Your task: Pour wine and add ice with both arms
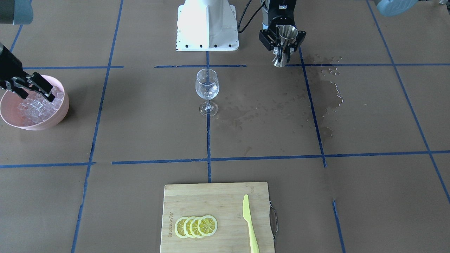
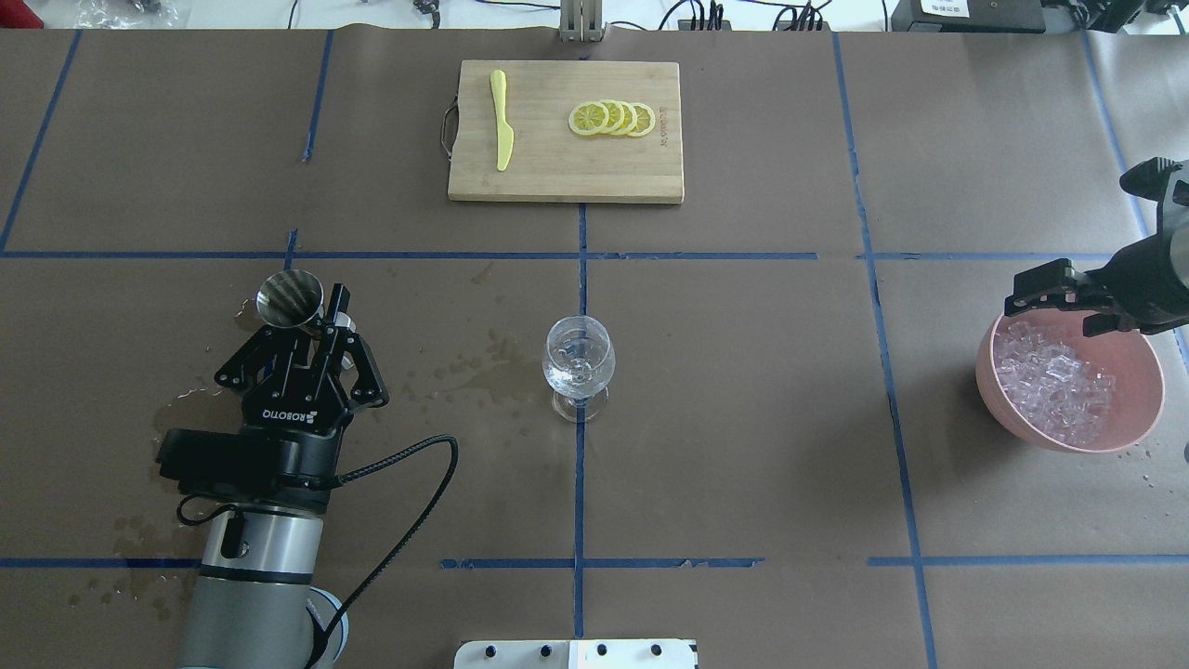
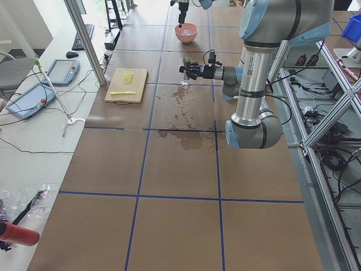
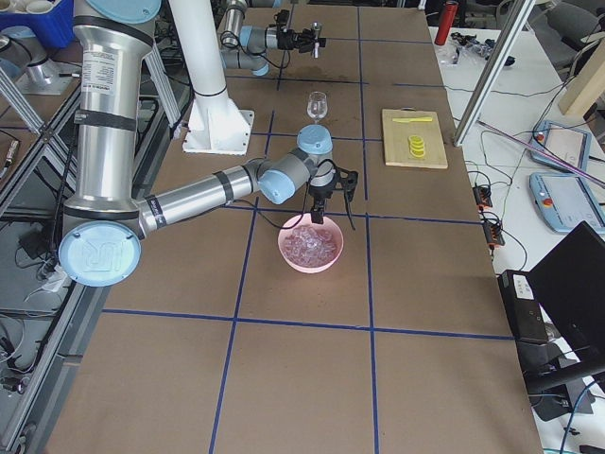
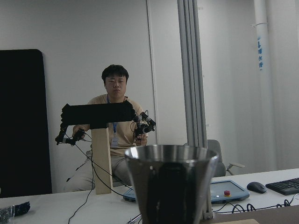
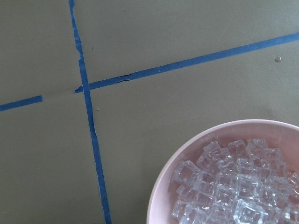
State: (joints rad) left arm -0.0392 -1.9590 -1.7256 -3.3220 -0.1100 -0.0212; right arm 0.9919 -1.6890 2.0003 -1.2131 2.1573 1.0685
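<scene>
Holding a jigger, poised over the ice

Well above the wet-stained desk (image 1: 140, 123), the left gripper (image 1: 283, 47) was clamped on an upright steel jigger (image 1: 286, 33), well apart from the wine glass (image 1: 207, 88). The right gripper (image 1: 37, 95) hung fingers apart over the pink bowl (image 1: 59, 116), tips still well above the ice (image 1: 35, 110). A little clear wine (image 1: 207, 94) sat in the glass.

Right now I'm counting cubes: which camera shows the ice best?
Right wrist-mounted: the ice is close, single cubes distinct. Overhead and front-facing show a smaller heap in the pink bowl; side views, a tiny blur; left wrist, nothing.
</scene>
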